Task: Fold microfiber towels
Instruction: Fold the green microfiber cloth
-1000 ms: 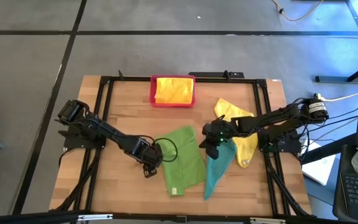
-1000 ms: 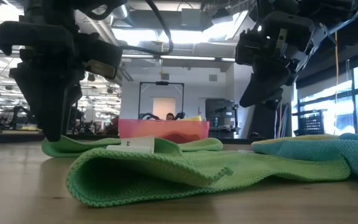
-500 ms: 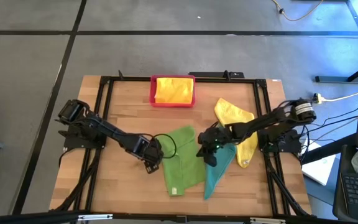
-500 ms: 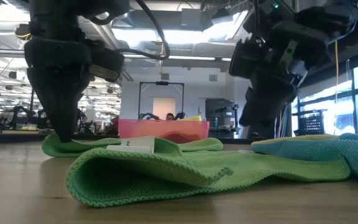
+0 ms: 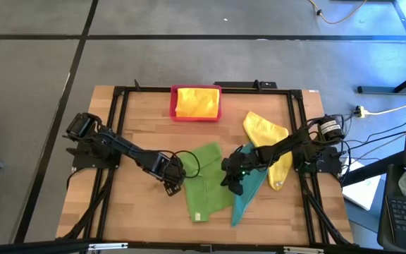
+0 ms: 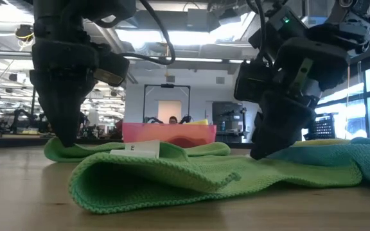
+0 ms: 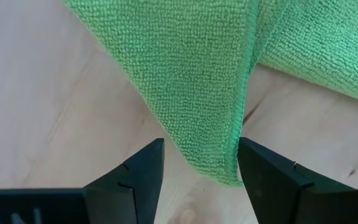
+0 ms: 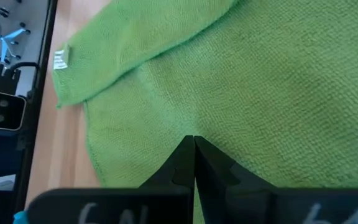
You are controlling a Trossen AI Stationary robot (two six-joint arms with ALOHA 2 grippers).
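Observation:
A bright green towel (image 5: 206, 182) lies partly folded over itself at the table's middle, with a white label (image 6: 135, 149) on top. My left gripper (image 5: 173, 185) is open at its left corner (image 7: 213, 163), one finger on each side of that corner, low at the table. My right gripper (image 5: 230, 178) is shut, its tips down on the green towel's right part (image 8: 229, 93). A teal towel (image 5: 249, 192) lies against the green one's right edge, under my right arm. A yellow towel (image 5: 270, 140) lies crumpled farther right. My right gripper touches the green towel's top surface (image 8: 193, 127) near its right edge with its shut fingertips (image 8: 193, 144), slanting down from the table's right. No cloth shows between the fingers. The towel lies flat on the table there. Whether my left gripper touches the corner, I cannot tell.
A pink tray (image 5: 173, 106) holding another yellow towel (image 5: 197, 101) stands at the table's far edge. A black frame (image 5: 118, 95) runs around the wooden tabletop. Bare wood lies to the left and near sides of the green towel.
My right gripper has gone toward the table's left and near edge and down, from above the teal towel onto the green towel. My left gripper has shifted a little toward the green towel's corner. The towels have kept their places.

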